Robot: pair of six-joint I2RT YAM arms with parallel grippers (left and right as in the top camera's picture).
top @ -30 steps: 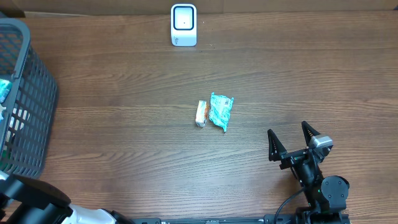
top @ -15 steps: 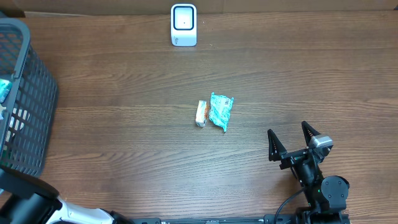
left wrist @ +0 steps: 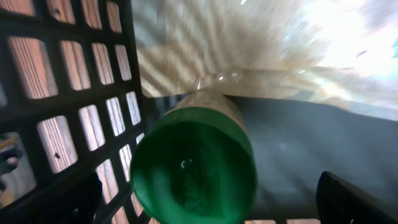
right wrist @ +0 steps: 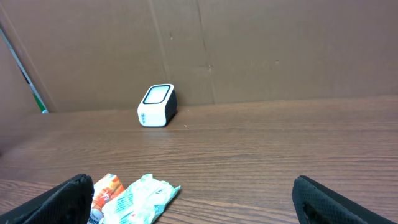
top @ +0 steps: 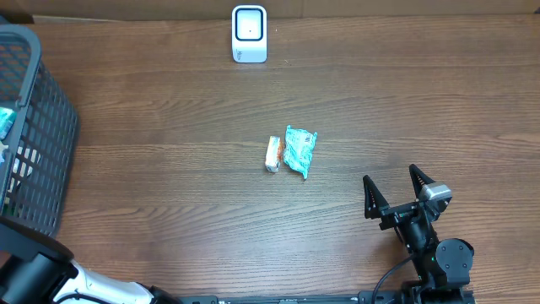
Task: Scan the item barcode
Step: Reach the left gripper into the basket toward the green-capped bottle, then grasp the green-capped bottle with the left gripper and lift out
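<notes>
I see the wooden bench (top: 169,127) with a grey basket (top: 38,127) at its left edge. My left pincer (left wrist: 205,202) sits close against the basket's mesh wall, spread wide, with a green-ended can (left wrist: 193,168) just ahead of it and not gripped. My right pincer (top: 390,175) is over the front right of the bench, also spread and holding nothing. The white scanner (top: 249,34) stands at the far edge. A teal packet (top: 299,150) and a smaller orange packet (top: 272,154) lie side by side mid-bench.
</notes>
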